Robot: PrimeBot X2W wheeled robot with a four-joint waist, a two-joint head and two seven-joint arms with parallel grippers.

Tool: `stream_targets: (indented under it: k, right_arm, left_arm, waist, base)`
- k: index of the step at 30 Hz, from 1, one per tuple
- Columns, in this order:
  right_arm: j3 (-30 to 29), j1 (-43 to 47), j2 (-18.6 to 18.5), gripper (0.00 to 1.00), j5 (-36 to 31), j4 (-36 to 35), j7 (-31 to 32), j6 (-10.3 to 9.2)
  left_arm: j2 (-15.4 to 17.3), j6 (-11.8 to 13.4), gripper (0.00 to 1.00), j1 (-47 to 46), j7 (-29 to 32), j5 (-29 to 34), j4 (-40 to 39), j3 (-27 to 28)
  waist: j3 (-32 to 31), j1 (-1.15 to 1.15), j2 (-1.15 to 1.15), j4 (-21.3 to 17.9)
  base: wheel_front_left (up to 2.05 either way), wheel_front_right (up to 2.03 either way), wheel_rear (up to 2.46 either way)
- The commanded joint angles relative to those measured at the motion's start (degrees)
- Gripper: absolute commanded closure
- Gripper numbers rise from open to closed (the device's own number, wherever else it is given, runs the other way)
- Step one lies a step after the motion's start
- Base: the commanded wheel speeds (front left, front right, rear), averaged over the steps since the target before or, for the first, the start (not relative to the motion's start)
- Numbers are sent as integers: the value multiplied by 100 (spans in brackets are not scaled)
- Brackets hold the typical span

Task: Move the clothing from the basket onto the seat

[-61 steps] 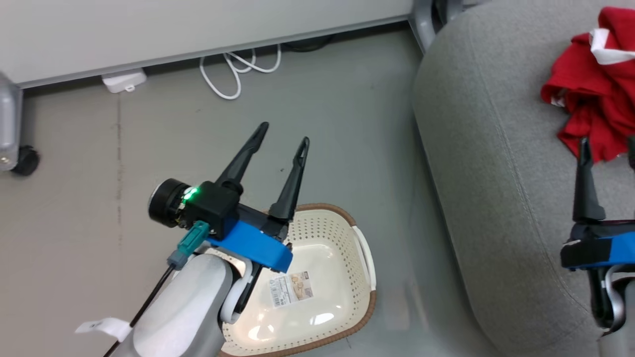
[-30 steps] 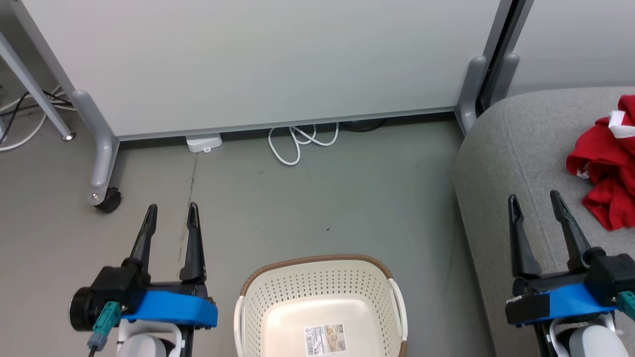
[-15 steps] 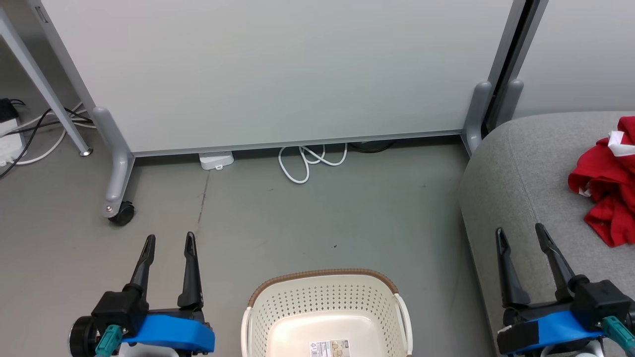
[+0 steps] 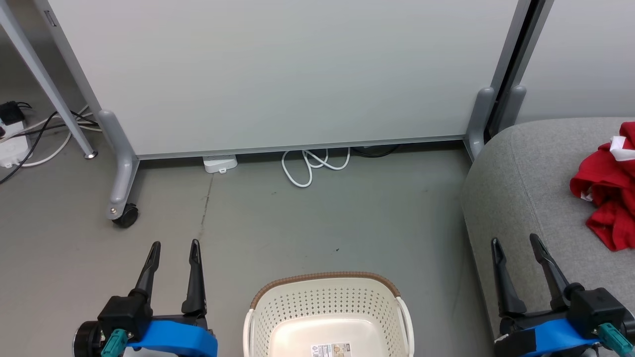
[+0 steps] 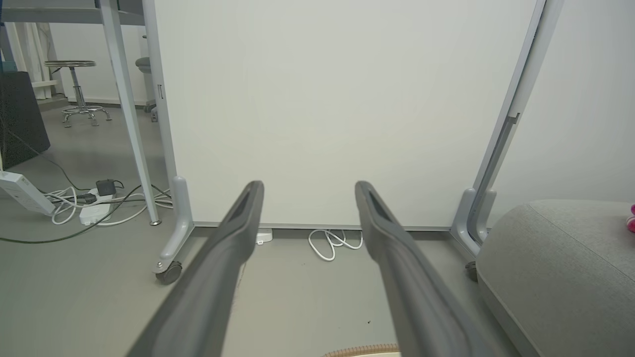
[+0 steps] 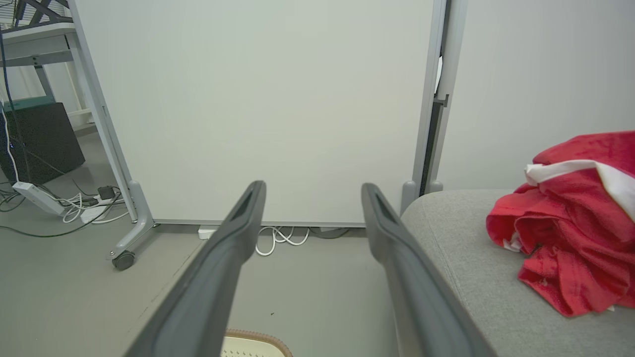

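The left gripper (image 4: 175,244) hung low at the robot's left side, its two dark fingers spread wide with nothing between them, pointing toward the far wall. The right gripper (image 4: 514,240) mirrored it on the other side, also wide apart and empty, poised over the near left edge of the seat (image 4: 516,188).

Between the two arms, on the grey floor (image 4: 322,218), sat the basket (image 4: 322,276). The part I could see held no cloth, only a paper label (image 4: 331,350) stuck to its bottom. Its near end ran out of sight below.

The clothing (image 4: 607,203) lay on the seat as a loose, bunched red heap with a flash of white, up and to the right of the right gripper and apart from it. Behind everything stood a pale wall panel (image 4: 297,74) on a wheeled foot (image 4: 124,216), with a coil of white cable (image 4: 315,166) on the floor beneath it.

The job looked finished, or nearly so. The main risk I saw was the right arm swinging to its right: a long finger could catch a fold of the heap and drag it toward the cushion's rounded edge, where it might slide off. A garment could also remain in the hidden near end of the basket and be missed. A careless drop of the left arm could knock the basket's rim and shove it aside.
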Motion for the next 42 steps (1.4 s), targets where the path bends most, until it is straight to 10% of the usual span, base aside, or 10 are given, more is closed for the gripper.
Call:
stream_targets:
  k: [1,8,9,42]
  right_arm:
    - [6,52,14,0,23,14,-19,2]
    - [-1,38,14,0,37,22,-19,2]
    - [0,1,1,100,21,30,2,0]
    - [-129,-203,9,100,3176,367,800,1]
  left_arm:
    - [-6,-13,0,7,-16,42,16,2]
    - [-9,5,0,-30,-16,42,69,-35]
    - [-4,1,100,4,1,29,80,-31]
    - [-9,-56,100,-67,801,-2963,161,307]
  waist:
    - [2,0,0,-2]
    - [14,0,0,4]
    - [14,0,0,2]
    - [20,0,0,-100]
  base:
    - [0,0,0]
    - [0,0,0]
    - [0,0,0]
    - [0,0,0]
